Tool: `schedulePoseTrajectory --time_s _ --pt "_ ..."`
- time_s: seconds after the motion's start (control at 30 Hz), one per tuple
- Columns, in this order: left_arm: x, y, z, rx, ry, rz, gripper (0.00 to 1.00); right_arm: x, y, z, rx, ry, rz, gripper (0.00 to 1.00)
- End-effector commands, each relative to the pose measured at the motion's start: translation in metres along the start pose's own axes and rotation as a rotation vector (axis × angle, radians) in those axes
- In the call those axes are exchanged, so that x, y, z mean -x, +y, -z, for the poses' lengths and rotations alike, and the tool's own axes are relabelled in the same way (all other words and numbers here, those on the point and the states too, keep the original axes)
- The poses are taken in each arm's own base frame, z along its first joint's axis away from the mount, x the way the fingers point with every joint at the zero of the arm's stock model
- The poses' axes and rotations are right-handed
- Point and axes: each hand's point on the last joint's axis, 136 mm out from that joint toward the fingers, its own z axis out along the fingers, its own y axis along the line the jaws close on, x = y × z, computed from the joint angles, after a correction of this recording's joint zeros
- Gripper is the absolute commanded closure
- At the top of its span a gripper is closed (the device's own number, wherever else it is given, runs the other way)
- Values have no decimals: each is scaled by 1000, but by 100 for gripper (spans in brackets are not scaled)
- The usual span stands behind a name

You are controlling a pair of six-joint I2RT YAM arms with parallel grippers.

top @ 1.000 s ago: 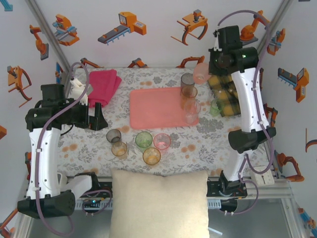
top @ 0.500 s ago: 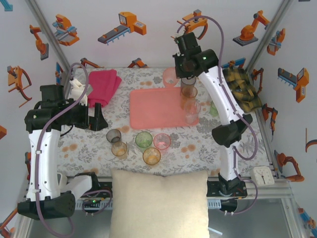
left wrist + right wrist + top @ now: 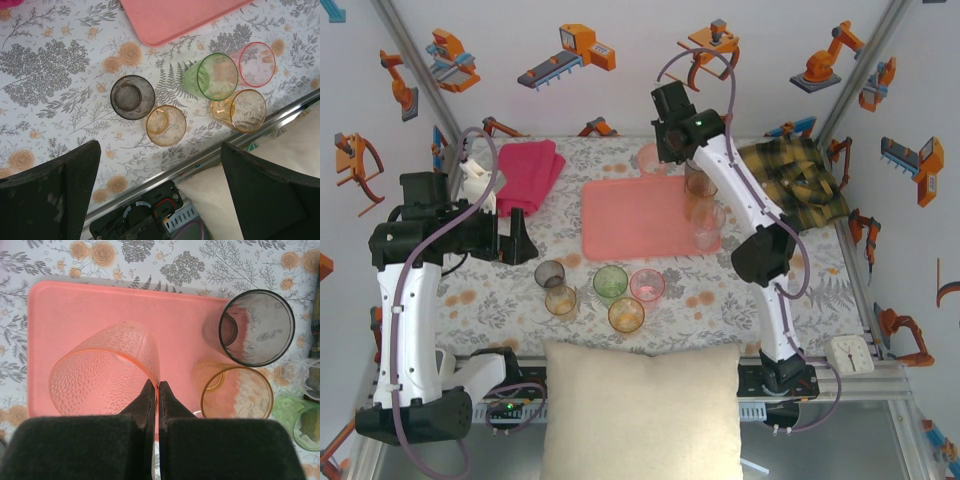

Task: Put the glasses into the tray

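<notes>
Over the tray's far side: one pink glass pinched, with the tray straight below it.

Left of the tray, the left gripper [image 3: 160, 149] hangs spread and empty, and five glasses [image 3: 165, 125] stand just off the tray's near edge. One tray [image 3: 630, 220]. Above it the right gripper [image 3: 156, 387] pinches the pink glass [image 3: 102, 372] by its wall, long axis tilted rather than upright, so the right arm is nearer. Five more glasses [image 3: 257, 327] crowd the tray's right edge, which makes eleven in all.

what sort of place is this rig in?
Likely a lab data-collection booth, not a home: wall panels printed with cartoon robot arms, an aluminium frame rail along the near edge, household props like the tray on a floral tablecloth.
</notes>
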Motion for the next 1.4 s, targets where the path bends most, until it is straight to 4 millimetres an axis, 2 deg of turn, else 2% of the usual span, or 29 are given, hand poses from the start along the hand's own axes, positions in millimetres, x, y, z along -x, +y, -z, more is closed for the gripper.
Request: schedulePoseTrajectory --time_s 0.0,0.23,0.37,0.7,1.03,1.37 --pt "-3 -4 3 -19 -9 19 3 2 0 -16 -33 -23 -26 100" --pt "-3 -3 1 -25 -2 31 3 -7 -2 -44 -66 -2 -30 100" --pt "-3 -2 0 -24 2 32 3 -18 -7 -59 -85 36 -22 100" --pt "-9 2 -7 -23 16 50 3 -35 -19 -84 -115 85 -27 100" --pt "-9 3 -8 -26 17 57 3 -45 -25 -101 -110 120 -47 100" --pt "-9 4 -8 -25 15 58 3 -49 -31 -108 -90 139 -89 100"
